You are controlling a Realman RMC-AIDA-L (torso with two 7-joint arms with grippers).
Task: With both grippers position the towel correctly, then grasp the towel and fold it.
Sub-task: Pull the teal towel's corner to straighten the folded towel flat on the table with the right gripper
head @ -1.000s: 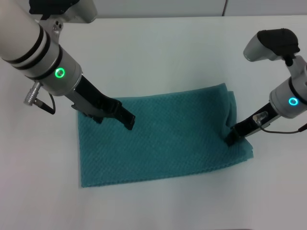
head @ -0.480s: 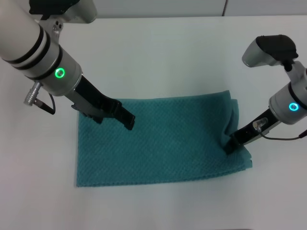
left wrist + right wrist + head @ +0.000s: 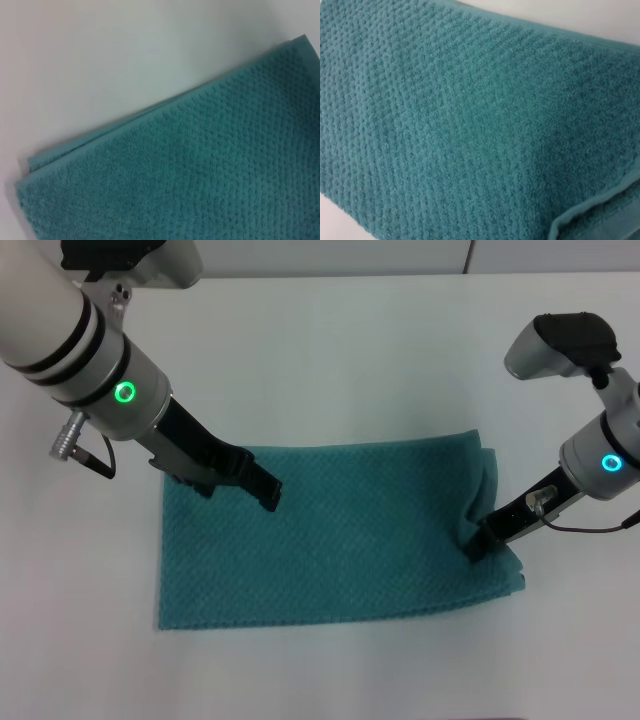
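Observation:
The teal waffle-weave towel (image 3: 340,540) lies spread on the white table, long side running left to right. My left gripper (image 3: 268,496) reaches down over the towel's far left part, near its back edge. My right gripper (image 3: 477,546) is at the towel's right end, shut on the cloth, which rises in a crease up to its tip. In the left wrist view a doubled corner of the towel (image 3: 200,175) lies against bare table. The towel (image 3: 445,125) nearly fills the right wrist view, with a raised hem at one corner.
The white table (image 3: 330,360) stretches bare behind the towel and to both sides. A wall edge runs along the very back. A cable hangs from each arm near the wrist.
The right gripper has moved a little toward the front, dragging the towel's right end with it. The towel has turned slightly and its front left corner has shifted left. The left arm stayed still.

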